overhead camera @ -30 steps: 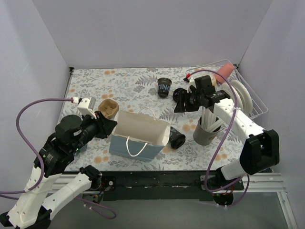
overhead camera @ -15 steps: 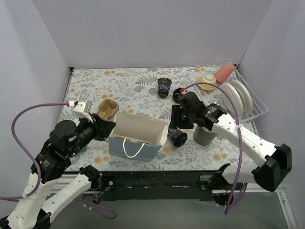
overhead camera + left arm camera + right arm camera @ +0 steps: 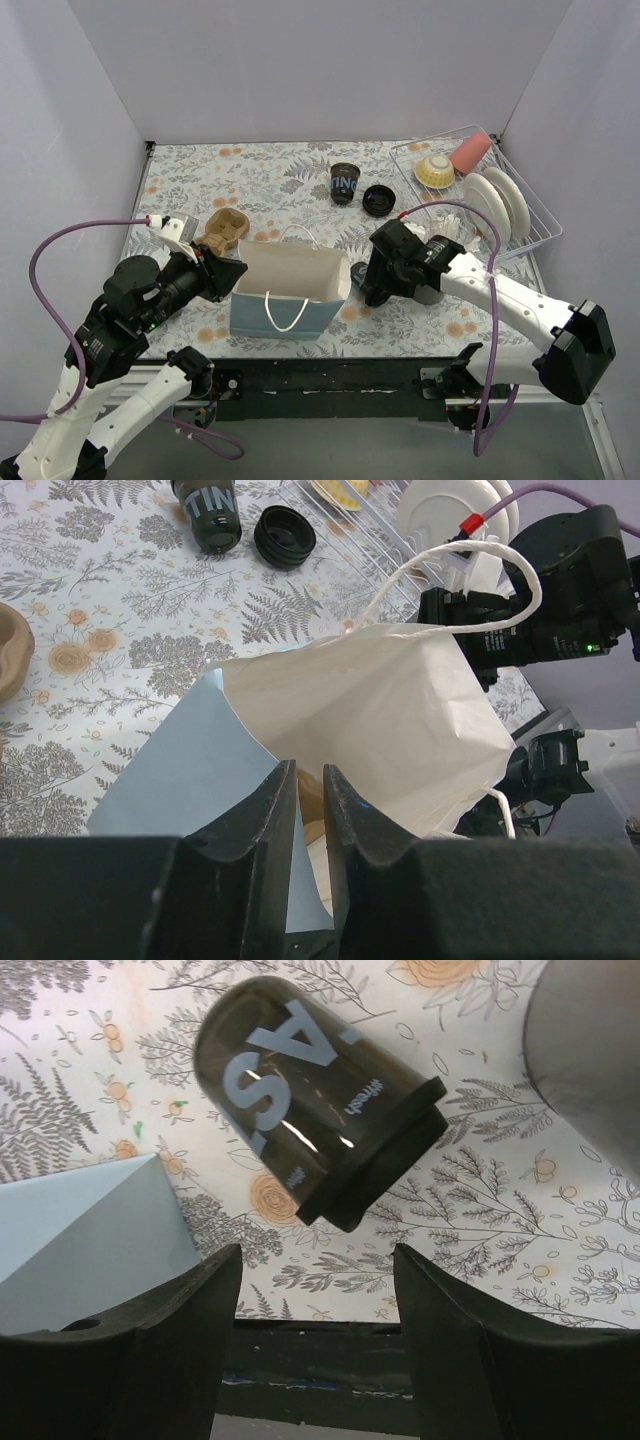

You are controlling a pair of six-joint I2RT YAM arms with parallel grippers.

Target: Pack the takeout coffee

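Lidded cup lies on side, just right of paper bag. Right gripper jaws wide, above it, no contact. Left gripper pinches bag rim. Judged light, crushable, rolls: you grip mid-body, gently.

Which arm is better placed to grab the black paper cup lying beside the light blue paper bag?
Right: the right gripper, open, is over the black paper cup; the left gripper pinches the light blue paper bag's rim.
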